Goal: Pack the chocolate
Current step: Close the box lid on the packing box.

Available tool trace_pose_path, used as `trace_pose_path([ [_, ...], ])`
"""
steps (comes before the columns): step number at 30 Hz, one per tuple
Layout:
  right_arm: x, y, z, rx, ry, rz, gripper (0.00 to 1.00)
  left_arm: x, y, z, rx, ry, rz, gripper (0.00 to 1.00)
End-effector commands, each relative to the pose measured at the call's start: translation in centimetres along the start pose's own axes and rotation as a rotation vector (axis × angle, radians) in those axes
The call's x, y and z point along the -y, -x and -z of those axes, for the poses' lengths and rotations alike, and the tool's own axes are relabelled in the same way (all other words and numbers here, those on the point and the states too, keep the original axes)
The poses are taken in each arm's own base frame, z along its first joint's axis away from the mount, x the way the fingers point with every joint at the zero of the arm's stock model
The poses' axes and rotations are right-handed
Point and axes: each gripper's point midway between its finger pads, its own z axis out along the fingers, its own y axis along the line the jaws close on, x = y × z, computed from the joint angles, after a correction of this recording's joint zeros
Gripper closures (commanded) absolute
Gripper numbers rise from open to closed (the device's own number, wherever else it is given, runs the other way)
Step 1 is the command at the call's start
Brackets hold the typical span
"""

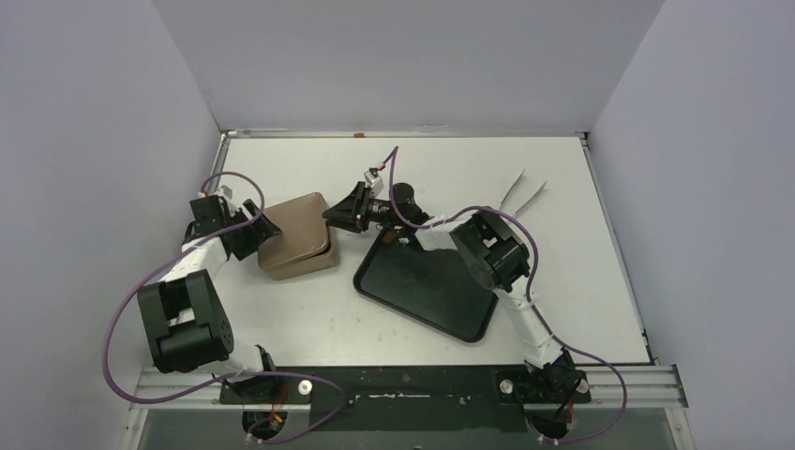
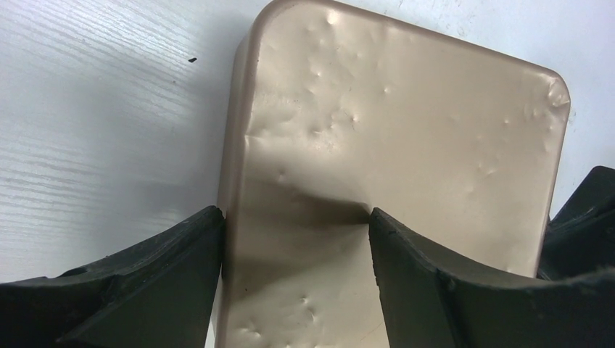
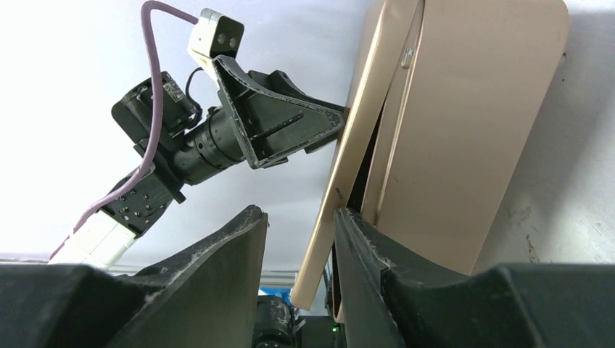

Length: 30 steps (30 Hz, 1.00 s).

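Note:
No chocolate shows in any view. The square gold-brown tin [image 1: 302, 261] stands left of centre with its dented lid [image 1: 295, 223] on top. The lid's right edge [image 3: 348, 167] is tipped up off the tin [image 3: 464, 130], leaving a dark gap. My right gripper [image 1: 339, 214] [image 3: 297, 214] is open around that raised edge; one finger sits in the gap, the other stands clear of the lid. My left gripper [image 1: 248, 230] [image 2: 296, 214] is open at the tin's left end, with one finger against the side wall and the other on the lid [image 2: 406, 130].
A black tray [image 1: 431, 291] lies right of the tin, under the right arm. Pale tongs [image 1: 522, 195] lie at the back right. The left arm's cable loops over the table's left side.

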Motion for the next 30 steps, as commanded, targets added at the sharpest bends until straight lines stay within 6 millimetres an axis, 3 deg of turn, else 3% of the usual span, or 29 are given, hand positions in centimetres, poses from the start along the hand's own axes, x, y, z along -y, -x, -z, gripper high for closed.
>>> trace_pose_path([
  [1,-4.8,-1.7,-0.4,-0.051,0.147,0.074,0.58,4.8,-0.1,1.4,-0.017,-0.187,-0.019,0.30],
  [4,-4.9,-1.9,-0.6,-0.055,0.172,0.037,0.57,5.4,-0.4,1.3,-0.032,-0.220,-0.004,0.06],
  [6,-5.2,-2.1,-0.8,-0.062,0.188,0.025,0.57,5.3,-0.6,1.1,-0.031,-0.220,-0.003,0.03],
  [11,-5.2,-2.4,-1.2,-0.073,0.189,-0.009,0.57,5.0,-0.9,1.0,-0.032,-0.215,0.001,0.04],
  [19,-1.8,-2.2,-1.5,-0.031,0.054,-0.090,0.57,5.2,-0.7,1.3,-0.017,-0.215,-0.002,0.10],
  [25,-2.4,-2.4,-1.9,-0.039,0.081,-0.091,0.58,5.4,-0.7,1.3,-0.012,-0.228,0.001,0.24],
  [30,-1.8,-2.2,-2.2,-0.043,0.022,-0.058,0.59,5.5,-0.7,1.4,-0.013,-0.230,-0.004,0.26],
])
